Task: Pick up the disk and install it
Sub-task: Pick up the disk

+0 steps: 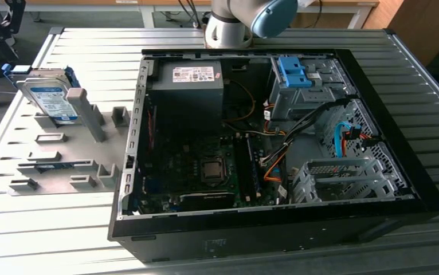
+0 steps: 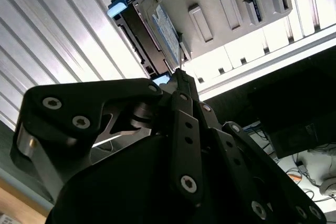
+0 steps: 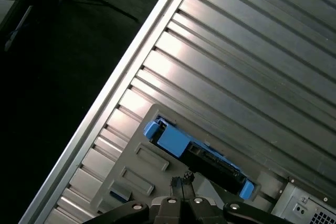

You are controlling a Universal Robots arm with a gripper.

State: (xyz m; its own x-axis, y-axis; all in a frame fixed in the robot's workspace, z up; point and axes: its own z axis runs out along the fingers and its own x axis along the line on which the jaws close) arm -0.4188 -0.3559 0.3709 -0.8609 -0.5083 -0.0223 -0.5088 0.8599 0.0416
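Disk [image 1: 51, 100] stands on edge in a slot of the grey holder plate [image 1: 59, 166], at the exterior view's left. It is outside the open computer case [image 1: 281, 240], and both sit on the ribbed metal table [image 1: 89, 46]. You can see its white-and-blue label and its bright blue side rails. The label faces the exterior camera.

Your arm [image 1: 239, 23] reaches in from the far edge of the table. In the second wrist view the gripper [image 2: 180, 74] hangs above the disk [image 2: 167, 34], well apart from it. Its fingers [image 2: 185, 124] are drawn together and grasp nothing. The first wrist view shows the same: the gripper [image 3: 182, 182] is pinched closed and empty, and the disk [image 3: 210, 163] lies past its tip, with a blue rail at each end.

Judging by this, you are in the approach to the pick. Nothing is lifted and nothing is installed. Inside the case, a blue bracket [image 1: 292, 71] sits on the grey drive cage [image 1: 304, 97] near the far wall.

The pick will likely call for parted fingers lined up across the thin faces of the disk. It will also call for a straight lift, so that the rails come clear of the slot.
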